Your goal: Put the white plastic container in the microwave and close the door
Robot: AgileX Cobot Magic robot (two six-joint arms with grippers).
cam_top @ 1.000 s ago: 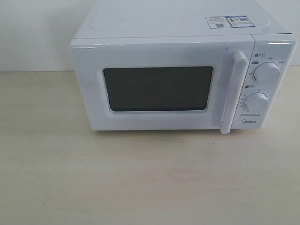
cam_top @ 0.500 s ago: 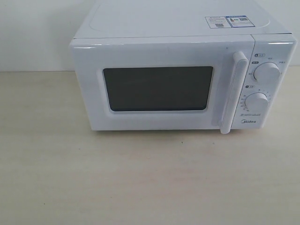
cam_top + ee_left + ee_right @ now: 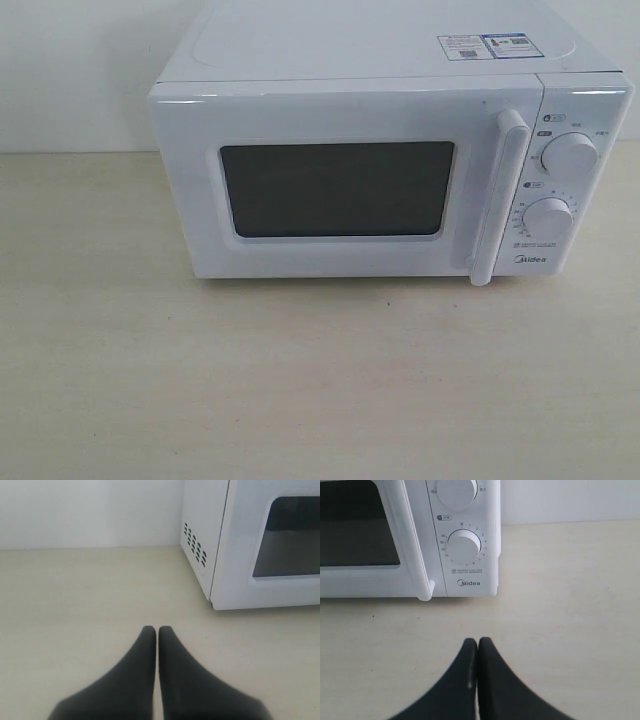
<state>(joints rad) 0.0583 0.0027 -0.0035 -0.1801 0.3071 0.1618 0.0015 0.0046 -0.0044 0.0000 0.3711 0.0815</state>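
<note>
The white Midea microwave (image 3: 390, 160) stands at the back of the table. Its door (image 3: 340, 185), with the dark window and vertical bar handle (image 3: 497, 195), is shut flat against the body. Two round dials (image 3: 550, 218) sit to the right of the handle. The white plastic container shows in no view. My left gripper (image 3: 158, 629) is shut and empty over bare tabletop, short of the microwave's vented side (image 3: 196, 542). My right gripper (image 3: 478, 641) is shut and empty, in front of the lower dial (image 3: 464, 547). Neither gripper appears in the exterior view.
The pale wooden tabletop (image 3: 300, 380) stretches in front of the microwave and to both sides. A white wall (image 3: 70, 70) rises behind. Stickers (image 3: 485, 46) lie on the microwave's top.
</note>
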